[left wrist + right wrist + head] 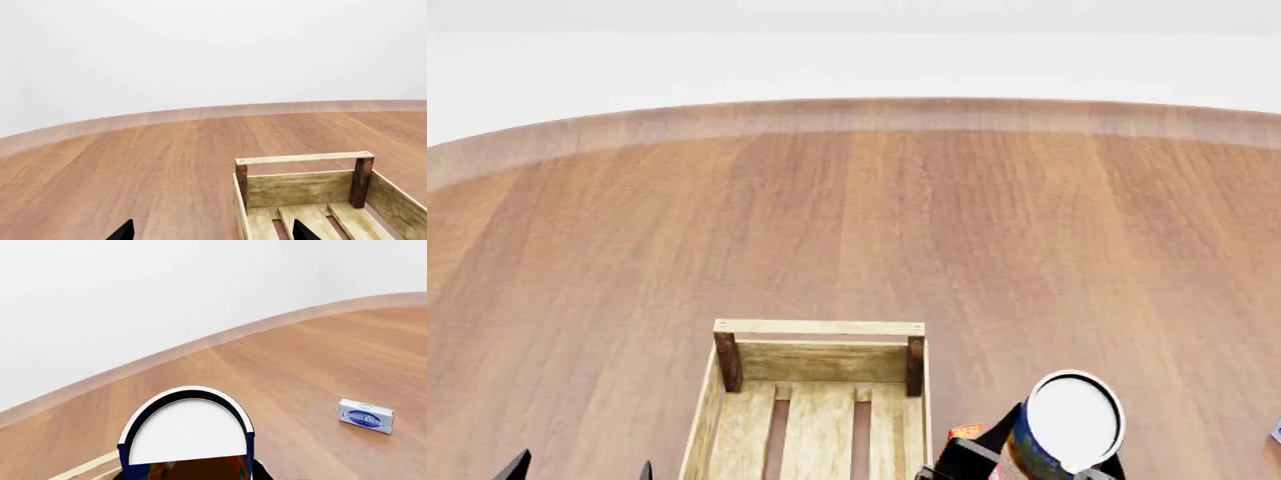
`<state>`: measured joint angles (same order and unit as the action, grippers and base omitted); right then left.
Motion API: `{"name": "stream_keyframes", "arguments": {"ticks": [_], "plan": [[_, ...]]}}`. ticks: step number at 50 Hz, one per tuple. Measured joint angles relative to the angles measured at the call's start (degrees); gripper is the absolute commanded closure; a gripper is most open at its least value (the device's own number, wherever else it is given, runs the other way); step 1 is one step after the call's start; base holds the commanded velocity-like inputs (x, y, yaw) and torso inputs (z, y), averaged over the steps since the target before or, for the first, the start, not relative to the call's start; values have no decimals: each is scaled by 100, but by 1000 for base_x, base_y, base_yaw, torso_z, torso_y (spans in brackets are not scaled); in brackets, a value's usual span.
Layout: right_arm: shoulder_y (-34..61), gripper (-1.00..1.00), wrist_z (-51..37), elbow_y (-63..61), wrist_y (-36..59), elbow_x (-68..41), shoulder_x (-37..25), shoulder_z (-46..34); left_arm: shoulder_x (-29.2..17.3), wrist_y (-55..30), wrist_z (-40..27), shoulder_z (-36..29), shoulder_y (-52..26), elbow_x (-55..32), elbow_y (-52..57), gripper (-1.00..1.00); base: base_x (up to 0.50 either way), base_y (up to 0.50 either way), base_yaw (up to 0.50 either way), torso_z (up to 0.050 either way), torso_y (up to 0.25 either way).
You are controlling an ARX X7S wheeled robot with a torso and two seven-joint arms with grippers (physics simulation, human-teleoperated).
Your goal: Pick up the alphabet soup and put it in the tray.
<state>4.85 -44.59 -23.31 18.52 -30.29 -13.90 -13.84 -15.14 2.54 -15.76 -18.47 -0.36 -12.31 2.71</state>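
Already the right gripper (1028, 465) is carrying the soup (1068, 425) in its jaws, lifted just beside the tray's (818, 328) right side, not yet over it; placing is remaining, left gripper (581, 468) idling, jaws apart, empty.

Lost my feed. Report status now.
Right gripper shut on alphabet soup, lifted beside tray. Left gripper open, empty. Small blue box on table, clear of path.

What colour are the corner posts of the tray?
Dark reddish brown corner posts on the light-wood tray, clearest in left wrist view.
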Motion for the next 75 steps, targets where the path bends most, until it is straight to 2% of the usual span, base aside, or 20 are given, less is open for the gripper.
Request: {"name": "stream_keyframes", "arguments": {"ticks": [28, 48, 75], "plan": [[716, 100, 925, 1010, 139, -249, 342, -872, -45, 20, -54, -49, -3, -40, 17, -100, 0, 0, 0, 1, 1], [1357, 100, 1475, 2128, 92, -370, 657, -1191, -81, 15, -86, -60, -19, -92, 42, -100, 0, 0, 0, 0, 1], [1985, 100, 1779, 3812, -271, -205, 950, -1486, -119, 25, -138, -107, -15, -111, 68, -100, 0, 0, 0, 0, 1]]}}
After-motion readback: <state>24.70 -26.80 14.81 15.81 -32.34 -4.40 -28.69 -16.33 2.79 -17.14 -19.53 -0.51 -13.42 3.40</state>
